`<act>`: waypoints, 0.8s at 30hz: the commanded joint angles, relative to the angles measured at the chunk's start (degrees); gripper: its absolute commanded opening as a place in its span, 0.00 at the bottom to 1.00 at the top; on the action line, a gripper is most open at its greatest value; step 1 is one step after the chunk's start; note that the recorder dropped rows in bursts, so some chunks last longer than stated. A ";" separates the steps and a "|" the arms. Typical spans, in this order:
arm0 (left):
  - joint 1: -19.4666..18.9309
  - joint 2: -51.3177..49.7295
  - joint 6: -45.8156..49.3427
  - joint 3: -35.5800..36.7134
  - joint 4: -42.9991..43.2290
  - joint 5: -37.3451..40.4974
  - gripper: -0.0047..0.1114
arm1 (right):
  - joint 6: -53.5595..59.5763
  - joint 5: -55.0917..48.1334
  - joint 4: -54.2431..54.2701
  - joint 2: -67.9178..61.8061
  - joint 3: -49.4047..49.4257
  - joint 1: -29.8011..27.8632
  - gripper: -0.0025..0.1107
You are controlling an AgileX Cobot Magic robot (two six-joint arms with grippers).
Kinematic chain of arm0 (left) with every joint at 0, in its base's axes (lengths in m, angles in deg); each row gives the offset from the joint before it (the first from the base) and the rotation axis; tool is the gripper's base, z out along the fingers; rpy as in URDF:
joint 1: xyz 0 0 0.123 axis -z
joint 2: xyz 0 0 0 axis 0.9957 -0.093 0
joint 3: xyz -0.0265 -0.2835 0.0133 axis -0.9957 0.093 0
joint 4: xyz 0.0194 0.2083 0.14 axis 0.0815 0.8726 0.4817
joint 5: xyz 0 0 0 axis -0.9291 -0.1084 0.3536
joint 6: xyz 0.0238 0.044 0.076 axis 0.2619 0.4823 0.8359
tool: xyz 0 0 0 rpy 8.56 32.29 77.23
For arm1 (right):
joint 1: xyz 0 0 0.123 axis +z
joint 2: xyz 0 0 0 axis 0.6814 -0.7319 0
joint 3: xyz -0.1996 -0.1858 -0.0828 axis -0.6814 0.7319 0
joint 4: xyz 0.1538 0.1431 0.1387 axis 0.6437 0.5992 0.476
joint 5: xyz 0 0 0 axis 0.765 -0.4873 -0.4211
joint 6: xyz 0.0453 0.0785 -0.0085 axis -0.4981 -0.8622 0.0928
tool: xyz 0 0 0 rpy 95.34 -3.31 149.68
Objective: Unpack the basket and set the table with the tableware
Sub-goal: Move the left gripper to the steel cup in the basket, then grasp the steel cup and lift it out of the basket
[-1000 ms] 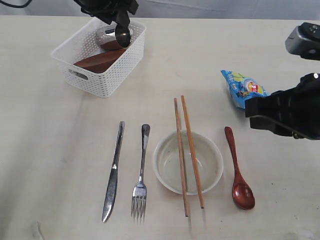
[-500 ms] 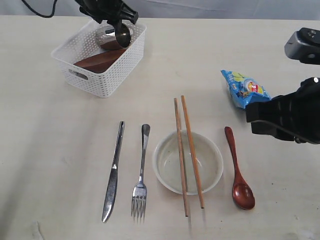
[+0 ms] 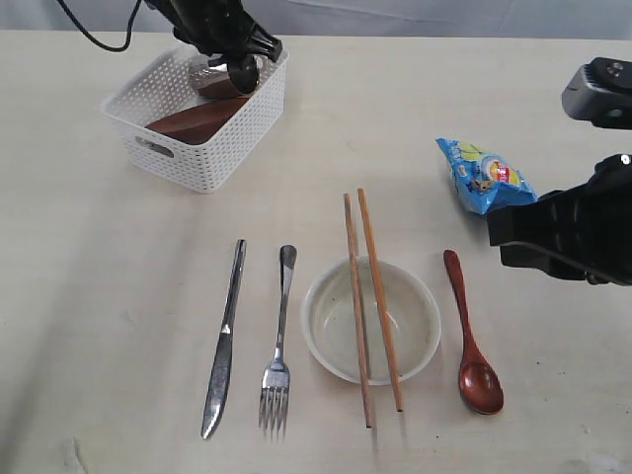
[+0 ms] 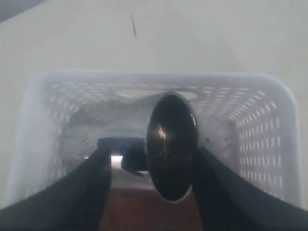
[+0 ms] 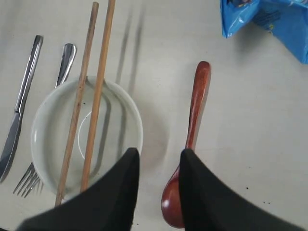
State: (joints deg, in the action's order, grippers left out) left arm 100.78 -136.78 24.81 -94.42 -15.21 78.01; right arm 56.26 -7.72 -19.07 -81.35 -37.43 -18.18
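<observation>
The white basket [image 3: 212, 158] stands at the table's far left and holds a brown saucer [image 3: 193, 120] and the steel cup [image 3: 229, 74], which lies on its side. My left gripper [image 3: 237, 57] hangs over the basket's far right corner. In the left wrist view its jaws stand open around the cup [image 4: 171, 144], which sits against one finger with a gap to the other. Knife [image 3: 224, 341], fork [image 3: 280, 336], bowl [image 3: 326, 341] with two chopsticks [image 3: 367, 296] across it, and spoon [image 3: 469, 336] lie in front. My right gripper [image 5: 159, 154] is open and empty above the table near the spoon.
A blue snack bag [image 3: 482, 176] lies at the right, just beyond the spoon's handle. The right arm's black body [image 3: 563, 232] hangs over the table's right edge. Bare tabletop [image 3: 375, 109] stretches between the basket and the bag.
The left arm has sunk a little and leaned further over the basket's far corner. The cup has stayed where it was. The right arm has barely shifted.
</observation>
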 commanded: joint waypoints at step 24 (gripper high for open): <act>0.27 -2.32 -0.56 -0.68 2.14 -0.36 0.06 | 0.63 -0.33 -2.07 0.25 -0.45 0.18 0.28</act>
State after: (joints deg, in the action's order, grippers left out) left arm 100.78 -138.77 24.81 -95.38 -11.24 76.39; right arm 56.26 -7.81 -19.92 -81.35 -37.43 -18.18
